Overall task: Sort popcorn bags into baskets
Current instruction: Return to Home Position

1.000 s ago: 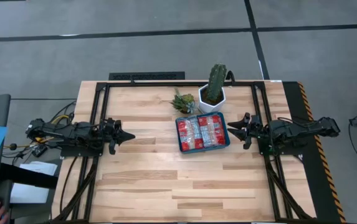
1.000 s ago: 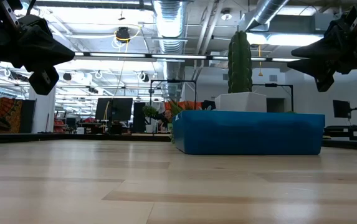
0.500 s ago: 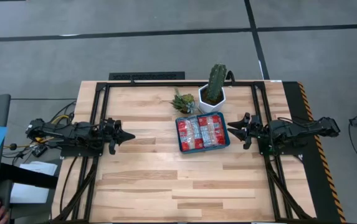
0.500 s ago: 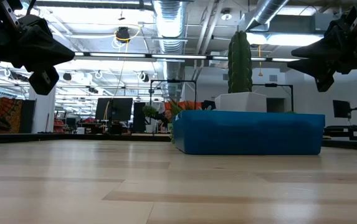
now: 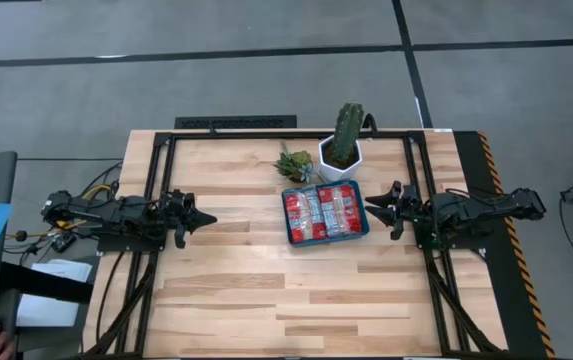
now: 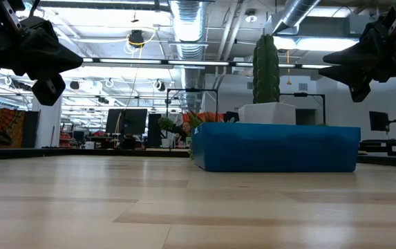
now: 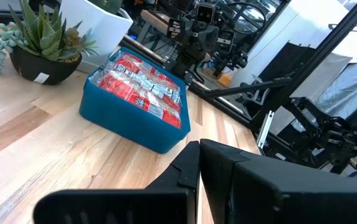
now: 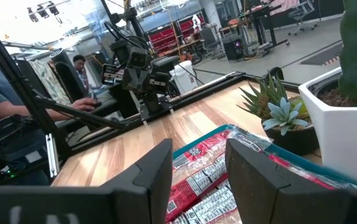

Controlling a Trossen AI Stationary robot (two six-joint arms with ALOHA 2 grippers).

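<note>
Several red popcorn bags with white label panels lie packed flat in the teal-blue basket, which stands on the table right of centre; they also show in the left wrist view and the right wrist view. My left gripper hangs shut at the table's left edge, pointing level toward the basket. My right gripper hangs open just right of the basket, above the table, with nothing between its fingers.
A white hexagonal pot with a tall cactus and a small succulent stand just behind the basket. A black frame runs along the table's far, left and right sides. A person sits beyond the table's left side.
</note>
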